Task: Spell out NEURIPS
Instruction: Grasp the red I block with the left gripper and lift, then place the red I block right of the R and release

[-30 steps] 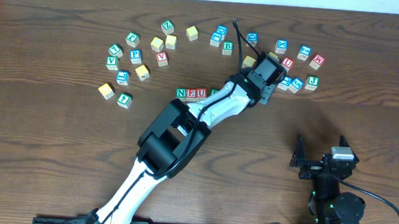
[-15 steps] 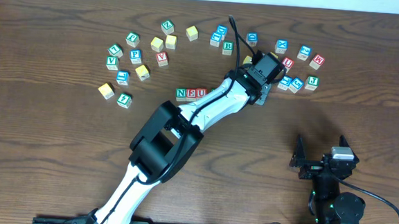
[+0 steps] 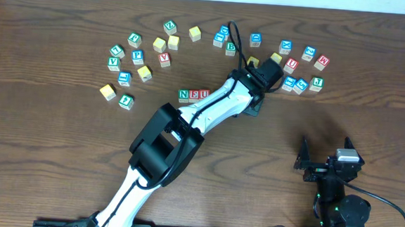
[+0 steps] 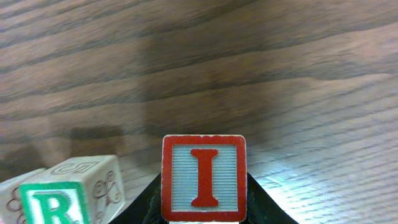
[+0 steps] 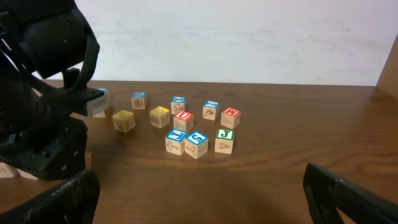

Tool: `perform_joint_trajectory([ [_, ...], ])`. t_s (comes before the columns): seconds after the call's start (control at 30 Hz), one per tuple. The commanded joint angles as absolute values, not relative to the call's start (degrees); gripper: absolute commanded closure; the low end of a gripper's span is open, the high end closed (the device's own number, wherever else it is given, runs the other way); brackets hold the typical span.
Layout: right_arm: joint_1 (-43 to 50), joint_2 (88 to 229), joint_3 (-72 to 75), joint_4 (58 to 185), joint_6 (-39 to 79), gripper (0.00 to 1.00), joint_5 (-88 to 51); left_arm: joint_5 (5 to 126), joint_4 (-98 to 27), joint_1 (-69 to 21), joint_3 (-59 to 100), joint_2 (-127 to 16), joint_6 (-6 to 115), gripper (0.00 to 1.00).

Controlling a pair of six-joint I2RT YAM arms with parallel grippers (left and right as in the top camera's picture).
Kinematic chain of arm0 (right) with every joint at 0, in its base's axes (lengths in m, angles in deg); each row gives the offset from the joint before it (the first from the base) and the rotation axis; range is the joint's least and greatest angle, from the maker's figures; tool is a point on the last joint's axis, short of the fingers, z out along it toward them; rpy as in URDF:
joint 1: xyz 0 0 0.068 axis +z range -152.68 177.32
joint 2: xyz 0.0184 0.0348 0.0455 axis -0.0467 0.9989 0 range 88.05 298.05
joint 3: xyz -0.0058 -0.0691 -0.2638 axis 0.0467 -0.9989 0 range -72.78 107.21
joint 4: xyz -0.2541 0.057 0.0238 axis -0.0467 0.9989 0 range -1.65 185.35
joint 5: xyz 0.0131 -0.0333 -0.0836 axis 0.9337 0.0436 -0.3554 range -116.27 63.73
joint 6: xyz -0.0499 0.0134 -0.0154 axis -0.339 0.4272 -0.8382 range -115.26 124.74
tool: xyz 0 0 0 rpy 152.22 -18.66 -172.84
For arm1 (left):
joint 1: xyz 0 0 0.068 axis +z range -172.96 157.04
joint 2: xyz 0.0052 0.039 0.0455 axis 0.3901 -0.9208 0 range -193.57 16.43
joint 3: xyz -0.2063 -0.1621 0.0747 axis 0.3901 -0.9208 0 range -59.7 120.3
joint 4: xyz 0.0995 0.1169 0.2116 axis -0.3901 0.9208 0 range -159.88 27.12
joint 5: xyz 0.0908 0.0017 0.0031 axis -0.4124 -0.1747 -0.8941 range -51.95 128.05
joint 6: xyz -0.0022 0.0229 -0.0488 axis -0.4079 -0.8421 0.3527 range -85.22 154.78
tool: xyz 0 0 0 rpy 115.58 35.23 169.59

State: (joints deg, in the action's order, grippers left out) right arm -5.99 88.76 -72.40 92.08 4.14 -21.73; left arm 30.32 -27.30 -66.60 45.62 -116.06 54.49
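A row of blocks N [image 3: 184,94], E [image 3: 194,94], U [image 3: 204,94] lies at the table's middle. My left gripper [image 3: 251,106] hangs just right of that row and is shut on a red I block [image 4: 203,178], held a little above the wood between the black fingers [image 4: 203,216]. A green R block [image 4: 59,194] sits close on its left in the left wrist view; in the overhead view the arm hides it. My right gripper [image 3: 324,157] is open and empty near the front right, and its fingers show in the right wrist view [image 5: 199,199].
Loose letter blocks lie in a left cluster [image 3: 132,60], a back middle group [image 3: 225,39] and a right cluster [image 3: 302,67], which also shows in the right wrist view [image 5: 186,130]. The left arm [image 3: 188,123] crosses the table's middle diagonally.
My left gripper has moved left and toward the front, away from the right cluster toward the row, with the I block in it. The right arm has not moved.
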Motion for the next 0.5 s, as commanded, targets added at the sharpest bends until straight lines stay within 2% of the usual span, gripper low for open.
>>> perform_joint_trajectory([
  [0.0, -6.34, 88.43, -72.47, 92.27, 4.66, 0.01, -21.42, 27.87, -26.4, -65.48, 46.21, -114.73, 57.18, 0.7],
  [0.47, -6.34, 88.43, -72.47, 92.27, 4.66, 0.01, -21.42, 28.57, -25.57, -64.13, 45.53, -114.73, 63.01, 0.67],
])
